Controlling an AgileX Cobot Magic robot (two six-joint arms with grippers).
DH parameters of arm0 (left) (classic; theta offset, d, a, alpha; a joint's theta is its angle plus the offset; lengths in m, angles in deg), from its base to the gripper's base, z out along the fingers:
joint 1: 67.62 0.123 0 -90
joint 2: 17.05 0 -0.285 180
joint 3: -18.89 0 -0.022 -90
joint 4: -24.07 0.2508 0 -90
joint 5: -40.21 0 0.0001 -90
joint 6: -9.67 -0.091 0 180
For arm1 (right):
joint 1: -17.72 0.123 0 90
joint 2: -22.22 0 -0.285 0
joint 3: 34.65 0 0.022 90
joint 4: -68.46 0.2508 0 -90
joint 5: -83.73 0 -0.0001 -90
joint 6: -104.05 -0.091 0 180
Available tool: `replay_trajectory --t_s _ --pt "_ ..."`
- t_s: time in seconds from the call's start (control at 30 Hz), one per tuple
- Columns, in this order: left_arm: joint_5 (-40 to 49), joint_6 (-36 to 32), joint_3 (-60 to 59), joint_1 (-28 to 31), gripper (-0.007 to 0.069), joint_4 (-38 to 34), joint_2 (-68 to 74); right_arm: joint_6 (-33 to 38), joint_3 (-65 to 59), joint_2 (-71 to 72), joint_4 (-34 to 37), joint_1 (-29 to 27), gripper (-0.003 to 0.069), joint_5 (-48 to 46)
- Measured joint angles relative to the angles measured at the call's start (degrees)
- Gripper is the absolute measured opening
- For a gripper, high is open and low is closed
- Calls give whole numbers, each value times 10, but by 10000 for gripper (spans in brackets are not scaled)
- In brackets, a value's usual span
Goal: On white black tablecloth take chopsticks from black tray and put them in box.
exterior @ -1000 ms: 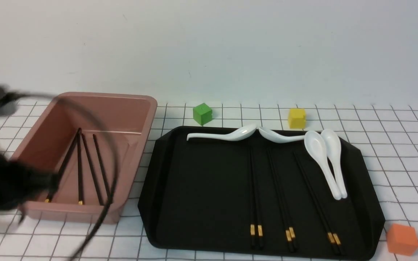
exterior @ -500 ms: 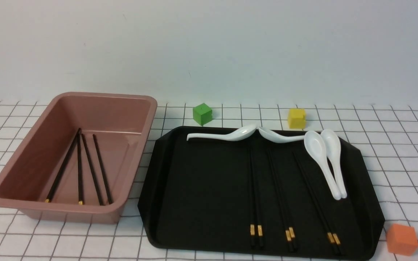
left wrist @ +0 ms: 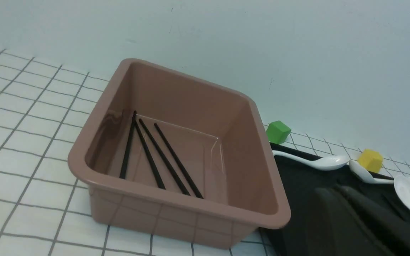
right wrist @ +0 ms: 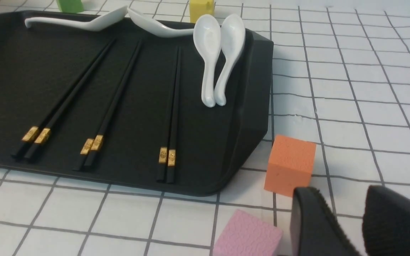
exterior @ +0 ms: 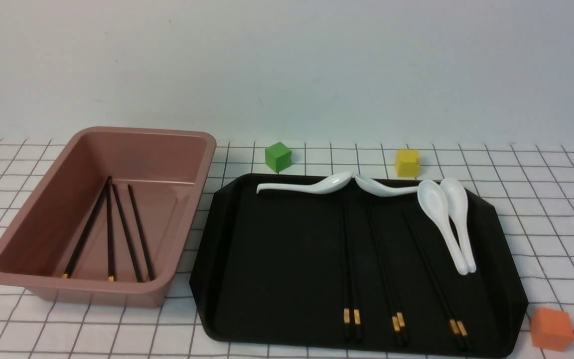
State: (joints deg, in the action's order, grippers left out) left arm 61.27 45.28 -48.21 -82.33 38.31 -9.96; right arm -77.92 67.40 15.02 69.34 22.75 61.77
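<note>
The dusty-pink box (exterior: 147, 133) stands at the left on the checked tablecloth (exterior: 541, 224). Four sticks lie on its floor. The two on the right are the plain black chopsticks (exterior: 140, 232); the two on the left have gold ends. They also show in the left wrist view (left wrist: 178, 160). The black tray (exterior: 277, 259) lies to the right of the box. Neither gripper shows in the front view. My left gripper (left wrist: 335, 190) is shut and empty, in front of the box and the tray. My right gripper (right wrist: 340, 199) is open and empty over the cloth, off the tray's near right corner.
Three pairs of gold-banded black chopsticks (exterior: 351, 259) and several white spoons (exterior: 446, 224) lie on the tray. A green cube (exterior: 278, 156) and a yellow cube (exterior: 407, 162) sit behind it. An orange cube (right wrist: 290, 165) and a pink block (right wrist: 247, 233) lie near my right gripper.
My left arm, blurred over the box's left side a second ago, has drawn back out of the front view. The sticks in the box and the things on the tray have not moved.
</note>
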Motion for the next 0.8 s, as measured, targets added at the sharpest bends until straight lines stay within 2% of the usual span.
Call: replay_trajectory --t_s 0.3,0.5,0.8 --pt "5 0 -90 1 -13 -9 0 0 0 0 0 0 240 0" --pt "16 1 -118 46 -13 -114 0 0 0 0 0 0 240 0" --pt "14 2 -118 54 -10 -125 0 -1 0 0 0 0 240 0"
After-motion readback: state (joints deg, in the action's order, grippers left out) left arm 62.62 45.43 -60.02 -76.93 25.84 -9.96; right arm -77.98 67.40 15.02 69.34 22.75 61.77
